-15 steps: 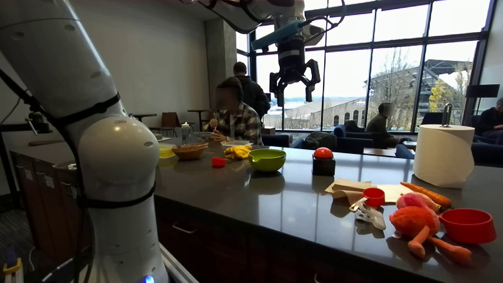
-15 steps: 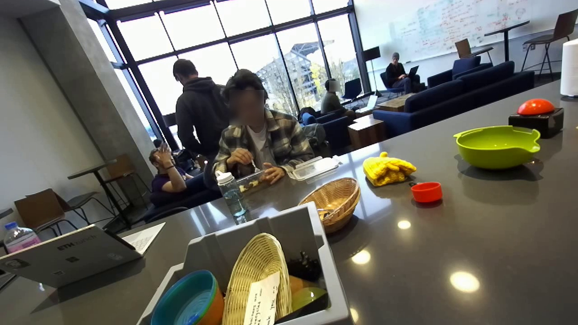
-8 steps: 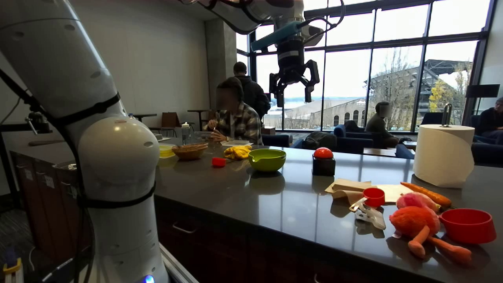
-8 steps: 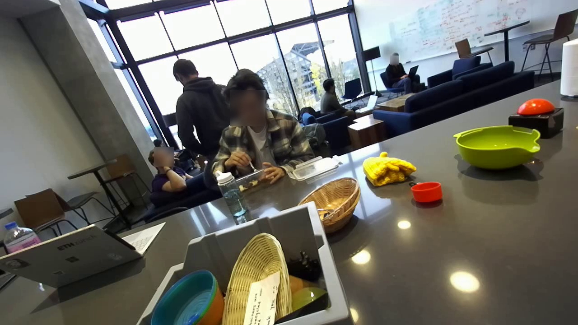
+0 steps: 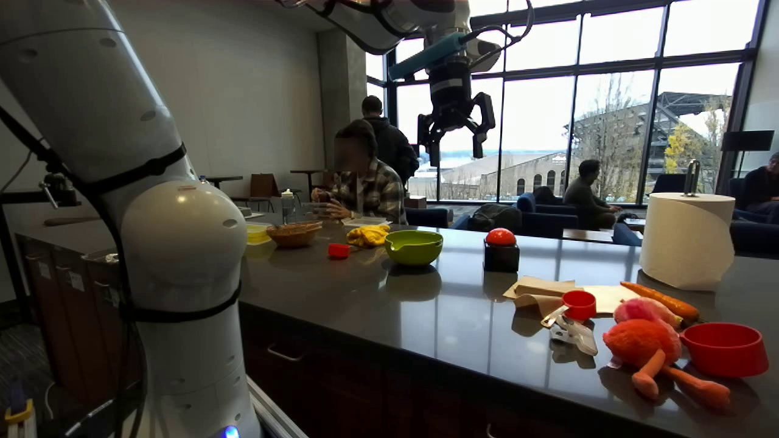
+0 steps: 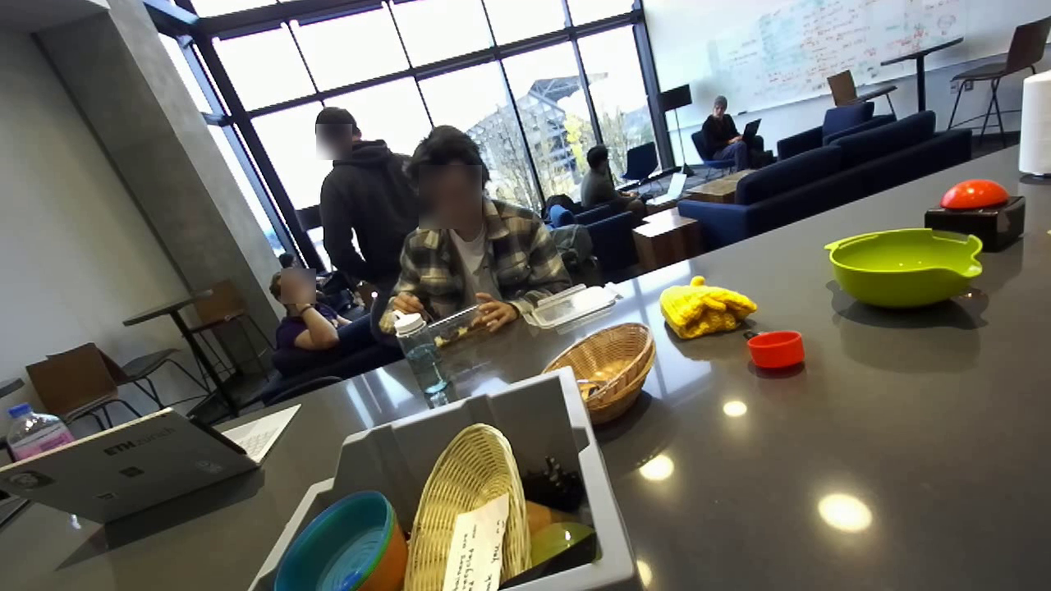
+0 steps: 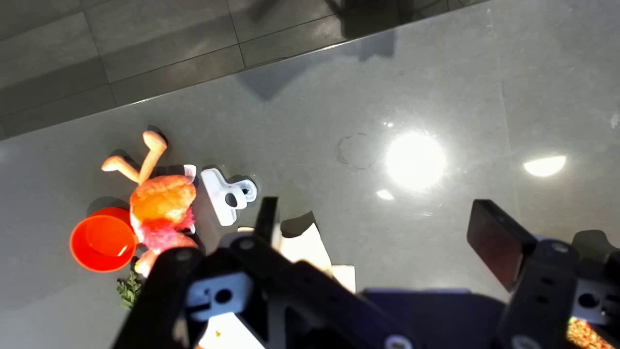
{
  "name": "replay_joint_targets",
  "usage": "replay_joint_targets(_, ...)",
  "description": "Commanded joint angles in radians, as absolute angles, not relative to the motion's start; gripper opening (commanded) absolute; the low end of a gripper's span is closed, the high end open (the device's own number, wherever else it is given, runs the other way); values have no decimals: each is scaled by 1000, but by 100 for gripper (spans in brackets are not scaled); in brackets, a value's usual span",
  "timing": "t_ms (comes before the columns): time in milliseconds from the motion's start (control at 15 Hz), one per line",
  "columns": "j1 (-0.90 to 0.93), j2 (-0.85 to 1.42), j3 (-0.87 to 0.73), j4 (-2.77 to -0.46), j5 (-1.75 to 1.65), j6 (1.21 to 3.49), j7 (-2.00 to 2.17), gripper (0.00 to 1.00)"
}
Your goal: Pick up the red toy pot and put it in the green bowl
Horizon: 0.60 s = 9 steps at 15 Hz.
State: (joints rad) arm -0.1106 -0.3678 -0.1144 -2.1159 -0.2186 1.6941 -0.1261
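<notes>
Two fingers [image 7: 499, 245] — wide apart, only air between — above the counter [image 5: 347, 292].

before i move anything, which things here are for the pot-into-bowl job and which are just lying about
For the job: red toy pot (likely the one beside the yellow cloth); green bowl; gripper.
Lying about: yellow cloth; similar red cup; red button; paper towel roll; orange plush toy; clip.
</notes>
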Motion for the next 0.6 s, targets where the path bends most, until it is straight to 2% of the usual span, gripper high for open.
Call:
replay_joint_targets(0,-111,-363,-108,-2115,-245,1697,-106,100)
replay_joint_targets(533,-107,-361,-115,-2115,-227,1692,-124,100)
